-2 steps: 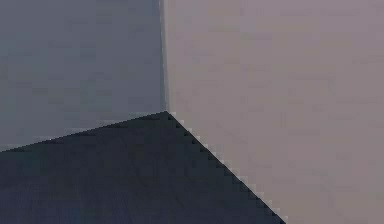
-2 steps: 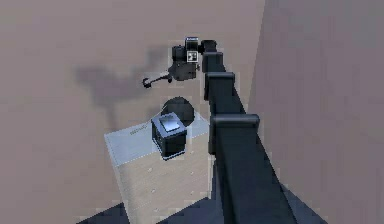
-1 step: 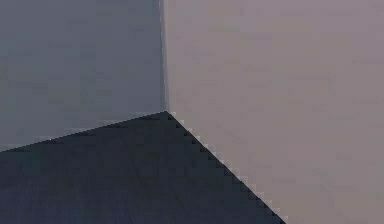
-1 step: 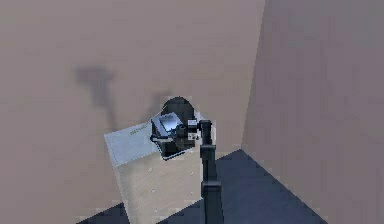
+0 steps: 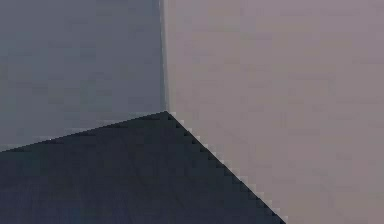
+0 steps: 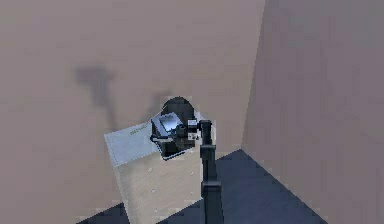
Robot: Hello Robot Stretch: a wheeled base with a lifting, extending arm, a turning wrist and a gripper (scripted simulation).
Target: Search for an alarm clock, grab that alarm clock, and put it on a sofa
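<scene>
Alarm clock point(image 6: 180, 106), if the dark round shape is one, sits on a pale boxy tabletop point(image 6: 130, 143) against the beige wall point(image 6: 60, 80). The arm point(image 6: 209, 185) rises to it, with the pincer point(image 6: 172, 143) right at that shape. I cannot tell whether the pincer grasps anything. In the forward view, two walls meet in a corner above the dark floor point(image 5: 120, 180).

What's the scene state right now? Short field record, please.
ahead: wall corner above dark floor
furniture: pale boxy stand against a wall, arm side view
on stand: dark round thing, possibly the alarm clock
arm: extended up to the stand's top
gripper: at the dark round thing; contact cannot be told
held: cannot tell
</scene>
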